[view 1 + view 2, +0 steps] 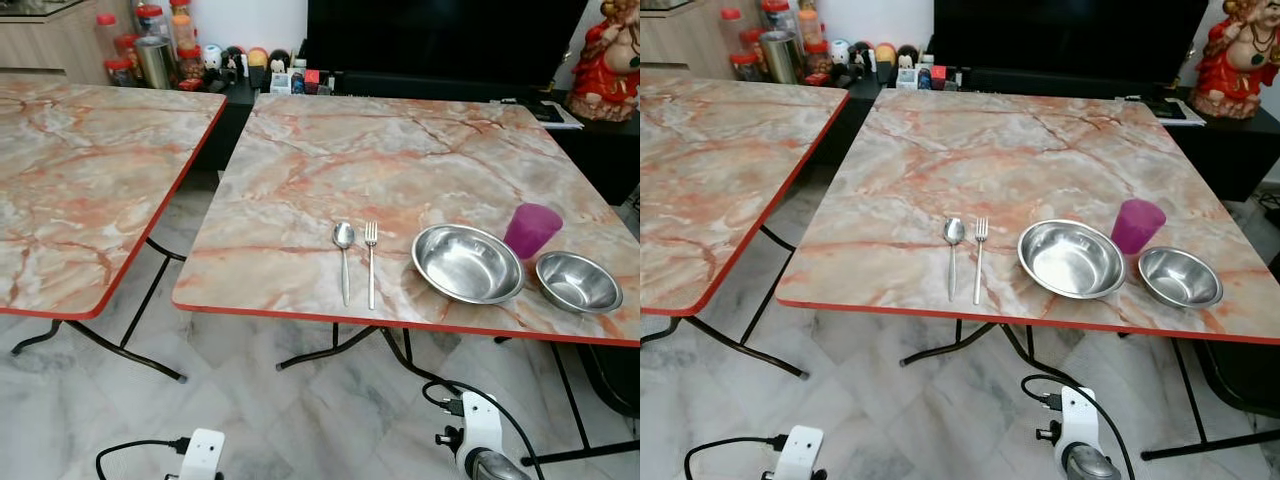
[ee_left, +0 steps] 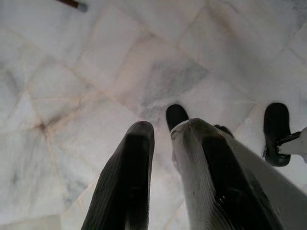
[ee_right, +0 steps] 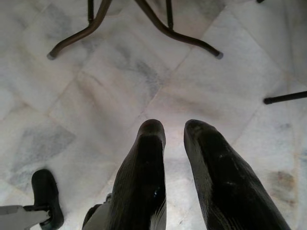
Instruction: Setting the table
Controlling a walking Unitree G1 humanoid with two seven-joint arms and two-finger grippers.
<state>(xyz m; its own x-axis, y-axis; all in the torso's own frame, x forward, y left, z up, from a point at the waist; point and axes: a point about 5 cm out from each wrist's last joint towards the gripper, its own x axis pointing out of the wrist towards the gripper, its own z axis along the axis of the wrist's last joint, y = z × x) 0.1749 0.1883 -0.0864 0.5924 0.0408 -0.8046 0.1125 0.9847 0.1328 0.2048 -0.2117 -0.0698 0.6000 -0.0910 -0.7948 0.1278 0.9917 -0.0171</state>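
Tableware lies laid out on the desk (image 1: 300,180), well above and ahead of both jaws: spoon (image 1: 343,240), fork (image 1: 371,250), large bowl (image 1: 467,263), small bowl (image 1: 578,282), purple cup (image 1: 531,230). Left gripper (image 2: 165,132) and right gripper (image 3: 175,132) hang over the floor, jaws slightly parted, holding nothing. Setting appears complete or between items; any next move calls for raising an arm to the desk.

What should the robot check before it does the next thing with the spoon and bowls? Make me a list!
1. Spoon and fork side by side, not touching: ok.
2. Big bowl upright and empty: ok.
3. Small bowl safely on the table: ok.
4. Purple cup upright behind the bowls: ok.
5. Left gripper holding nothing, pointed at the floor: ok.
6. Right gripper holding nothing, hanging low near the table legs: ok.
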